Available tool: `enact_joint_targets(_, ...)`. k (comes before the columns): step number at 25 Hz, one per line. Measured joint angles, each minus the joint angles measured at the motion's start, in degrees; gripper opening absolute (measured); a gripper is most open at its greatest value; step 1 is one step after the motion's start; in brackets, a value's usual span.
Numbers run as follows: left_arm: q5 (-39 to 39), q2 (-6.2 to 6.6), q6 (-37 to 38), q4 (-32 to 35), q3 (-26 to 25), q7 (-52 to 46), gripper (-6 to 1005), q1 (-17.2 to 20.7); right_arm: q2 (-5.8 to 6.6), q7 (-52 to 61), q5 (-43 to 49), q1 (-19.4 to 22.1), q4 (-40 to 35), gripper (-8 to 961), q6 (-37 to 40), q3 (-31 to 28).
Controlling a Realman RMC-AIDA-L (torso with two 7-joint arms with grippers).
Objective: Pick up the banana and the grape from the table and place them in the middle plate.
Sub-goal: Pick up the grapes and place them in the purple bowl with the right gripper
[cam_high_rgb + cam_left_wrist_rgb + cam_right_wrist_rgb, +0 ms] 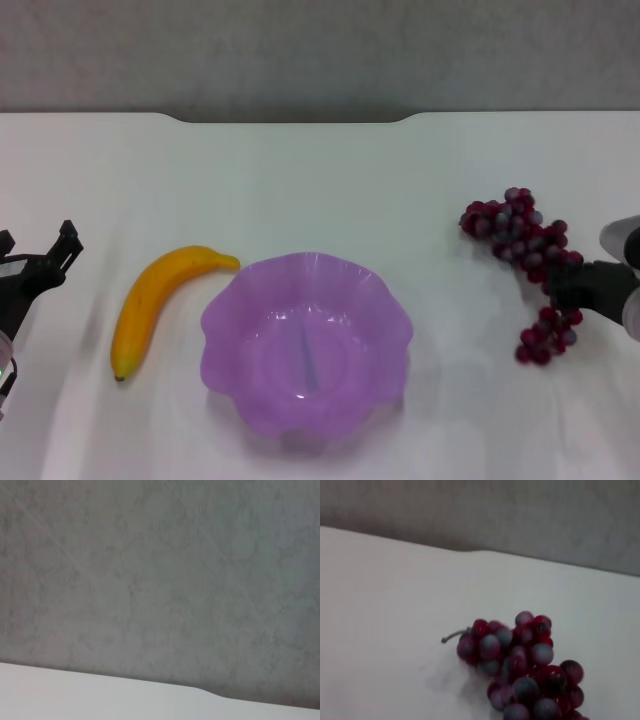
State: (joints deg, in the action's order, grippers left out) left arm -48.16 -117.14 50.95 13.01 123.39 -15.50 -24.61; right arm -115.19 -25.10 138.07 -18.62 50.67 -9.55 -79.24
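Note:
The banana (160,300) lies on the white table (320,180), just left of the purple scalloped plate (305,345), its tip close to the rim. The plate holds nothing. The grape bunch (520,250) lies on the table to the right of the plate. My right gripper (585,285) comes in from the right edge and grips the middle of the bunch, hiding part of it. The right wrist view shows the bunch's stem end (520,665) close up. My left gripper (40,245) is open and empty at the table's left edge, left of the banana.
The table's far edge has a notch (290,120), with a grey wall behind it. The left wrist view shows only that wall (160,580) and a strip of table (75,695).

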Motion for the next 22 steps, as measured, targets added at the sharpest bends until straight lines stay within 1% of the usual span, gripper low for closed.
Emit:
enact_joint_targets(6, 0.0, -0.05, -0.06, -0.02, 0.0, -0.04, 889, -0.06, 0.0, -0.03, 0.31, 0.91, 1.95, 230, 1.12, 1.01)
enact_joint_targets(11, 0.0, -0.03, -0.07, -0.09, 0.0, -0.07, 889, -0.09, 0.09, -0.34, 0.78, 2.26, 4.96, 228, 2.7, 1.86)
enact_joint_targets(19, -0.21, -0.08, -0.07, -0.37, 0.0, -0.08, 889, 0.05, 0.21, -2.32, 0.8, 2.36, 9.17, 223, 3.55, 1.87)
enact_joint_targets(22, -0.15, -0.06, -0.07, -0.37, 0.0, -0.12, 889, 0.14, 0.3, -3.87, 0.79, 2.7, 11.81, 222, 3.23, 1.34)
